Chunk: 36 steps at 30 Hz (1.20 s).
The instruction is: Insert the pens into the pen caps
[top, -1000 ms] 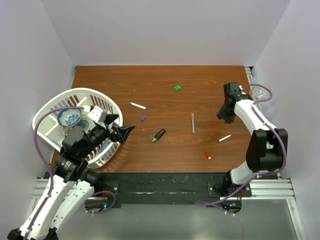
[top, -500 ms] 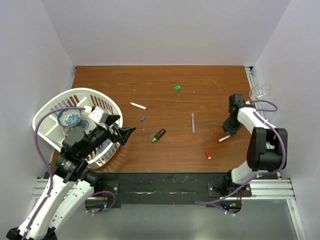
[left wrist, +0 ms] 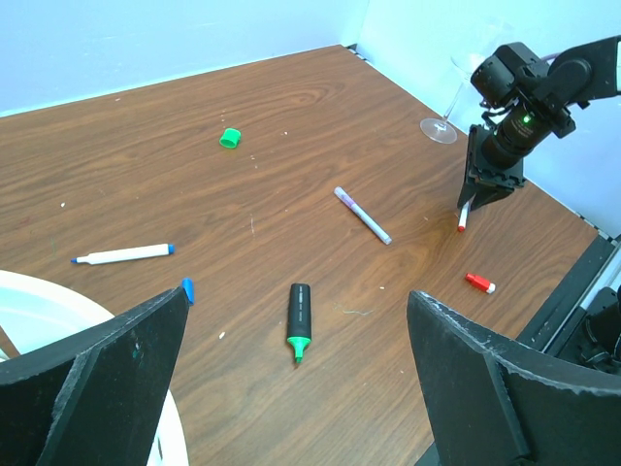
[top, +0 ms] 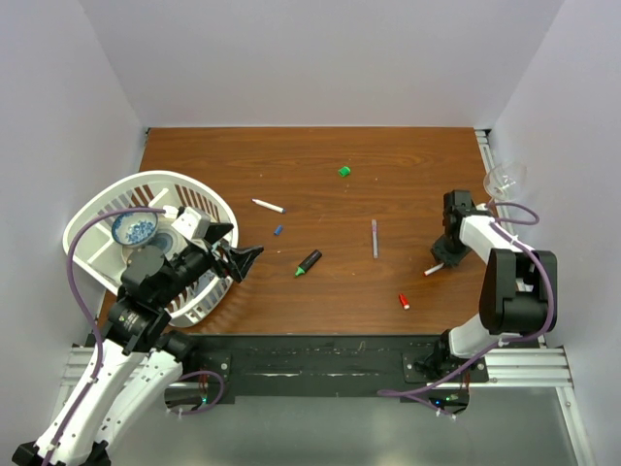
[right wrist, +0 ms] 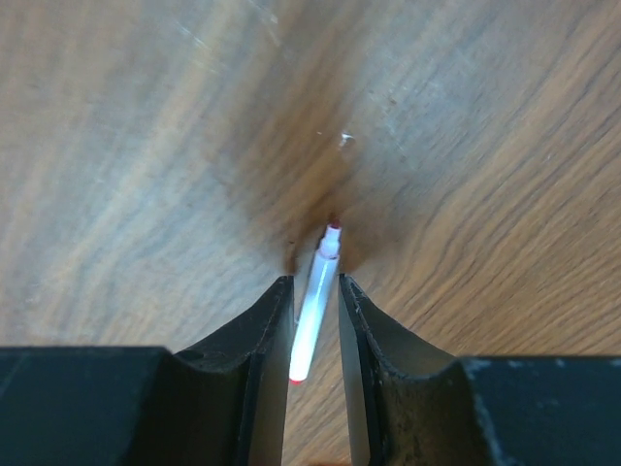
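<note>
My right gripper (top: 448, 250) is down on the table at the right, its fingers closing around a thin white pen with a red tip (right wrist: 315, 301); the pen's tip (top: 434, 269) sticks out towards the left. The red cap (top: 404, 302) lies just nearer and to the left of it. The black marker with a green tip (top: 309, 261) lies mid-table, to the right of my open, empty left gripper (left wrist: 301, 388). A white pen with a blue tip (top: 268, 206), a blue cap (top: 277, 231) and a green cap (top: 343, 171) lie further back.
A thin lilac pen (top: 375, 238) lies at the centre. A white basket (top: 97, 209) with a blue-patterned bowl (top: 134, 228) stands at the left edge, beside my left arm. A clear glass (top: 505, 180) stands at the right edge, just behind my right arm.
My right gripper has moved nearer and down from the back right onto the red-tipped pen, and its fingers now close around it. The left arm has barely moved.
</note>
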Motion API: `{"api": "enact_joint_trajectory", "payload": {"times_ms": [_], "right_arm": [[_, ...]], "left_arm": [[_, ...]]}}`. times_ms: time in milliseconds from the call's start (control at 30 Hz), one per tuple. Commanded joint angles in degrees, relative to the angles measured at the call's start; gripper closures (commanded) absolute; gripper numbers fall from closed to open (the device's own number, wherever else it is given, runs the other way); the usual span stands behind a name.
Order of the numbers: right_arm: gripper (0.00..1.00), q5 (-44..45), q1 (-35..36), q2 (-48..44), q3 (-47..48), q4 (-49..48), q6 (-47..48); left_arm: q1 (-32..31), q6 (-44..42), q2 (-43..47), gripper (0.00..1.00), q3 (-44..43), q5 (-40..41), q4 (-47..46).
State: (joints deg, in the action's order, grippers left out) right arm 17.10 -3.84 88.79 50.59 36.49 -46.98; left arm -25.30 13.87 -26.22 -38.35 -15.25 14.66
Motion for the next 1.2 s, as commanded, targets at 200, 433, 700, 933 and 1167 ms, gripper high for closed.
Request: {"api": "enact_joint_trajectory", "payload": {"times_ms": [200, 433, 700, 933, 1167], "right_arm": [[0.83, 1.18, -0.30, 1.03, -4.27, -5.90, -2.24], [1.00, -4.61, -0.38, -1.86, -7.69, -13.89, 3.29], [1.00, -21.38, 5.48, -15.11, -4.10, -12.76, 6.82], [1.00, -28.88, 25.26, -24.18, 0.03, -25.20, -0.12], [1.00, -31.77, 38.01, -28.15, 1.80, -39.98, -3.90]], "left_arm": [[-0.36, -1.39, 0.12, 0.01, 0.20, 0.30, -1.73], [-0.36, -0.51, -0.85, 0.01, -0.06, -1.19, -2.08], [-0.36, 8.62, -8.93, 0.04, -6.74, -11.45, -4.80], [-0.45, 18.91, -16.31, 0.07, -5.95, -20.87, -17.08], [-0.54, 26.20, -22.82, 0.13, -5.43, -25.53, -22.82]]}}
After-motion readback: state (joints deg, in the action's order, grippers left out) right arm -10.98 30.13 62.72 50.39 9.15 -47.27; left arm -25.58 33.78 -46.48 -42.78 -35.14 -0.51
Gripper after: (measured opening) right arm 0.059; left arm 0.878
